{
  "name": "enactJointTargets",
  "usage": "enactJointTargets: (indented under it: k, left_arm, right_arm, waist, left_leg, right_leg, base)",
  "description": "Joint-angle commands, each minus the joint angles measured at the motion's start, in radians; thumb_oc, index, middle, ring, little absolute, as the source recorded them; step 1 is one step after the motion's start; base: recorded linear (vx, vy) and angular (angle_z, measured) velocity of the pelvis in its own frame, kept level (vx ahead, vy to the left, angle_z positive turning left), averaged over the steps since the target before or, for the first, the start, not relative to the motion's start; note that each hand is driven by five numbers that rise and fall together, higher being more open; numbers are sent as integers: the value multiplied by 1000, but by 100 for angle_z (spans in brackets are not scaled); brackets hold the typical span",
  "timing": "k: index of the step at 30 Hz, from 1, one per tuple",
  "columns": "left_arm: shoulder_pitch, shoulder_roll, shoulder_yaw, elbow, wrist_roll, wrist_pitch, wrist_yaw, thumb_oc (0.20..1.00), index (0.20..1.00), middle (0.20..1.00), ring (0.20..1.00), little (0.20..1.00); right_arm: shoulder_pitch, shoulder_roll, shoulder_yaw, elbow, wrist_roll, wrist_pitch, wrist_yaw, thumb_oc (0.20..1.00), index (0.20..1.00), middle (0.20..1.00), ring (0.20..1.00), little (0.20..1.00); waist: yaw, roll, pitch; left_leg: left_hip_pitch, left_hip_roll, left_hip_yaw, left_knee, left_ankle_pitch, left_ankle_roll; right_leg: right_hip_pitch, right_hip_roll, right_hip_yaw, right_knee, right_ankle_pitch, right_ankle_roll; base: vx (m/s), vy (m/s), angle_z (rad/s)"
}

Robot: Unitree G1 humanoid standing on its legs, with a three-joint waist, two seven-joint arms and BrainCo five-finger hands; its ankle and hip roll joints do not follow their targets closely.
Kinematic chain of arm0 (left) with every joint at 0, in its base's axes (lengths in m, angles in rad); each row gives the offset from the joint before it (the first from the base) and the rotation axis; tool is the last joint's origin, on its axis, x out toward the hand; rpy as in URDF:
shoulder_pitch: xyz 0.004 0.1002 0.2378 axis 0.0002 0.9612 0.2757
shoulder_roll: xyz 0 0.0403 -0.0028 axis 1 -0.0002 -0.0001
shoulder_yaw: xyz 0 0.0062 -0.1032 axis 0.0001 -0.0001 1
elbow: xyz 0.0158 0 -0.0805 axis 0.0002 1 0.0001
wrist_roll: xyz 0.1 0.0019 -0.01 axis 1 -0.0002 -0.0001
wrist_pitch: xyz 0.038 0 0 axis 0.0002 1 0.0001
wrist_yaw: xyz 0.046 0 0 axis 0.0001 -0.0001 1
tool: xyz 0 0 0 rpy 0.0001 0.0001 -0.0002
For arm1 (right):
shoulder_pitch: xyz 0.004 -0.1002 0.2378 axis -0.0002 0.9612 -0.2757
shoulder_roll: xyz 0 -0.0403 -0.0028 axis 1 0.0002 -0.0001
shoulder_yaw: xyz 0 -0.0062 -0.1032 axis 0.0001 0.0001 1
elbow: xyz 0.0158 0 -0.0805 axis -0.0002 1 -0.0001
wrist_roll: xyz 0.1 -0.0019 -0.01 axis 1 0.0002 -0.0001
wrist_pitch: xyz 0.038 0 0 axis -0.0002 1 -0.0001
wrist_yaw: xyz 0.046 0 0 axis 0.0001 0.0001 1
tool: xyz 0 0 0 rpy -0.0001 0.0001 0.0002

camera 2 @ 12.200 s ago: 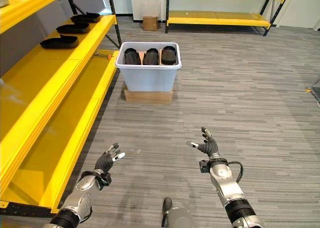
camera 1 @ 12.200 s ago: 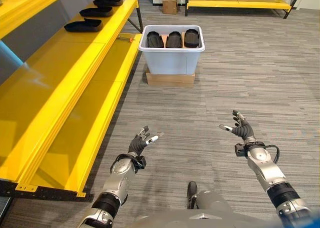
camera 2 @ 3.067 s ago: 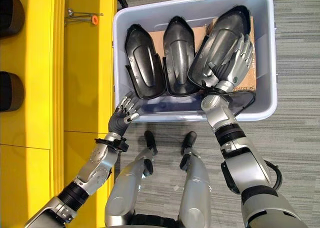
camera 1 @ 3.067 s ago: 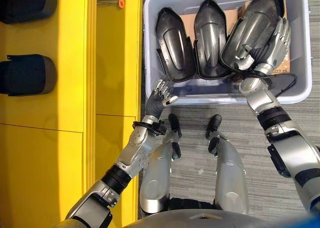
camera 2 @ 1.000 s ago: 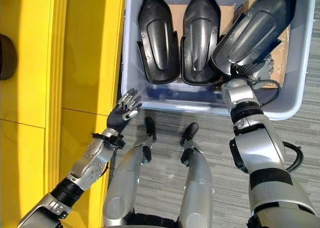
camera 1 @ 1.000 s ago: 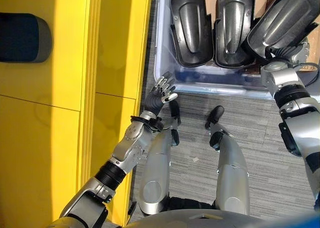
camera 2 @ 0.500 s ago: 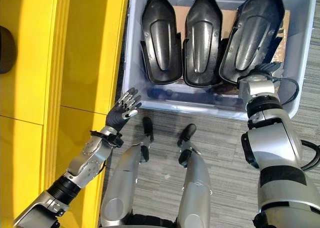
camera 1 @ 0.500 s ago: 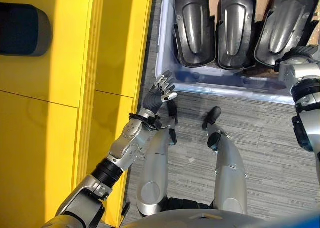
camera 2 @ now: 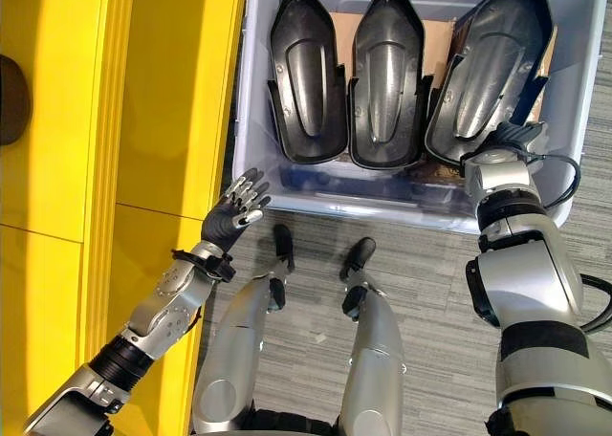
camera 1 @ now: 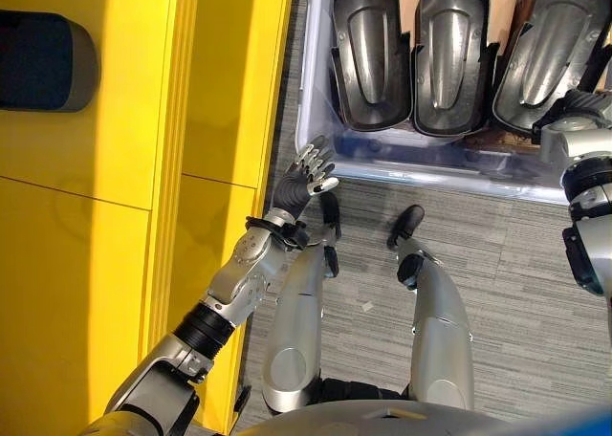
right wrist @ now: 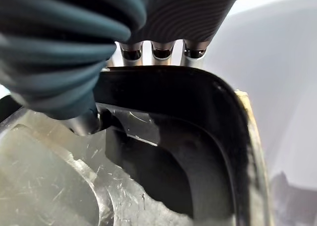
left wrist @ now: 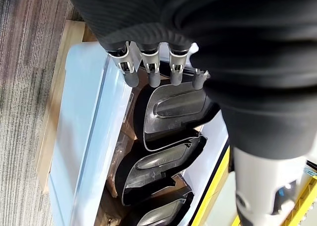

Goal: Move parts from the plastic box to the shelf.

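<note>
A pale plastic box point(camera 2: 382, 207) holds three black shell-shaped parts side by side. My right hand point(camera 2: 505, 138) is at the near end of the right-hand part point(camera 2: 488, 73). In the right wrist view its fingers point(right wrist: 161, 52) reach over the part's rim point(right wrist: 198, 87) and the thumb point(right wrist: 84, 122) presses inside, pinching it. The middle part point(camera 2: 387, 73) and left part point(camera 2: 306, 73) lie untouched. My left hand point(camera 2: 239, 205) hovers open just outside the box's near left corner, holding nothing. Its straight fingers point(left wrist: 151, 75) point at the box point(left wrist: 89, 137).
The yellow shelf point(camera 1: 115, 168) runs along the left, with a black part point(camera 1: 43, 63) lying on it at the upper left. Cardboard point(camera 2: 435, 39) lines the box floor, and a cardboard base point(left wrist: 54, 112) sits under the box. Grey carpet point(camera 1: 516, 293) lies around it.
Over the last second the right-hand part lay at a slant beside the other two, my right hand staying at its near end. The left hand held still.
</note>
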Motion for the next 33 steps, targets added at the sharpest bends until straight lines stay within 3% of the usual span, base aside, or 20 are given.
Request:
enactJointTargets:
  k: [1, 2, 4, 7, 10, 18, 24, 28, 33]
  left_arm:
    - [41, 7, -24, -102, 5, -49, -6, 1000, 1000, 1000, 1000, 1000]
    - [55, 7, -19, -110, 16, -49, 0, 1000, 1000, 1000, 1000, 1000]
    - [73, 4, -15, -110, 31, -59, 0, 1000, 1000, 1000, 1000, 1000]
    - [107, -7, 8, -124, 39, -87, 2, 1000, 1000, 1000, 1000, 1000]
    - [139, -10, 39, -132, 55, -114, -2, 1000, 1000, 1000, 1000, 1000]
    - [167, 9, 77, -128, 39, -122, -51, 1000, 1000, 1000, 1000, 1000]
    - [208, 11, 87, -121, 58, -120, -86, 1000, 1000, 1000, 1000, 1000]
    - [269, 2, 117, -109, 71, -118, -100, 1000, 1000, 1000, 1000, 1000]
    - [340, -13, 152, -93, 99, -109, -122, 1000, 1000, 1000, 1000, 1000]
  right_arm:
    - [125, 115, 5, -66, 128, -157, 52, 200, 200, 200, 200, 200]
    - [146, 122, -26, -153, 42, -221, 8, 200, 200, 200, 200, 200]
    - [170, 129, -50, -244, -20, -277, -40, 200, 200, 200, 200, 200]
    - [234, 127, -126, -480, -125, -324, -162, 200, 200, 200, 200, 200]
    - [319, 139, -223, -743, -292, -310, -241, 200, 200, 200, 200, 200]
    - [319, 116, -272, -809, -327, -258, -247, 200, 200, 200, 200, 200]
    - [351, 118, -281, -815, -213, -259, -113, 200, 200, 200, 200, 200]
    - [442, 172, -248, -874, -120, -257, 80, 200, 200, 200, 200, 200]
    - [567, 253, -166, -992, -90, -243, 233, 200, 200, 200, 200, 200]
  waist:
    - [13, 46, -2]
    - [4, 42, -2]
    - [-5, 36, -2]
    - [-32, 28, -2]
    - [-71, 21, -2]
    - [-74, 17, -2]
    - [-67, 14, -41]
    - [-60, 4, -95]
    - [-50, -12, -152]
  left_leg:
    - [-18, 2, -78, 4, -19, -80]
    - [1, 1, -81, -2, -21, -79]
    - [33, 1, -79, -18, -20, -79]
    - [97, 8, -51, -73, 7, -66]
    - [256, 7, -20, -134, 2, -66]
    - [444, 10, -12, -196, 1, -72]
    - [542, 12, -18, -251, 16, -78]
    - [594, 13, -27, -279, 27, -81]
    - [628, 12, -38, -288, 32, -76]
  right_leg:
    - [4, -25, 36, 71, -32, 118]
    - [19, -18, 47, 58, -30, 119]
    - [45, -8, 55, 36, -26, 121]
    - [91, 12, 64, -27, 7, 114]
    - [223, 21, 91, -73, -1, 123]
    - [414, 18, 91, -125, -13, 121]
    - [537, 18, 77, -176, -16, 115]
    - [614, 14, 68, -215, -12, 114]
    - [671, 11, 50, -241, 0, 116]
  base:
    - [0, 0, 0]
    - [0, 0, 0]
    - [-12, -5, -4]
    - [-83, 28, -17]
    - [8, 74, -24]
    - [37, 8, -8]
    - [63, 23, 1]
    - [89, 61, 5]
    - [41, 68, 10]
